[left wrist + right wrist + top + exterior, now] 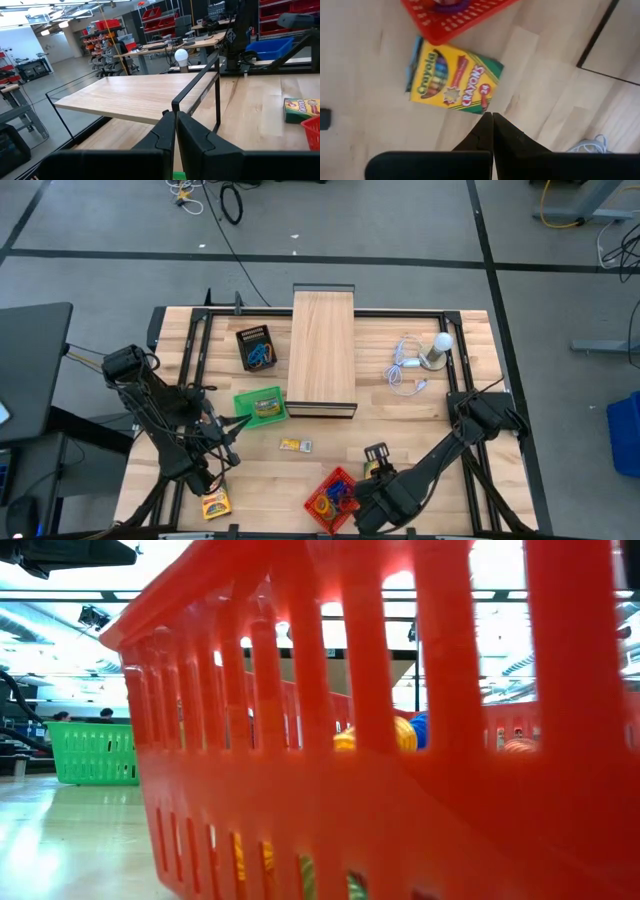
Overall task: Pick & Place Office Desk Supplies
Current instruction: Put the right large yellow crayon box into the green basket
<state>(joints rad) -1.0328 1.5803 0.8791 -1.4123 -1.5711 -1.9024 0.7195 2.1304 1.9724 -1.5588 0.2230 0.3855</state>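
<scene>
A yellow-and-green crayon box (452, 79) lies flat on the table beside the red basket (455, 15), which holds several coloured loops (330, 502). My right gripper (492, 116) hangs shut and empty above the table, just off that box (380, 471). My left gripper (175, 116) is shut, points level, and stands at the near-left corner of the green basket (260, 406), which holds another crayon box. A third crayon box (215, 503) lies near the front left edge. A small yellow piece (295, 445) lies mid-table. A black basket (257, 347) holds blue loops.
The long pale wooden board (322, 352) stands on a black frame from the table's back edge to its middle. A white bulb (438, 348) with its coiled cable sits at the far right. In the low view the red basket (400, 740) fills the picture, with the green basket (92, 752) behind it.
</scene>
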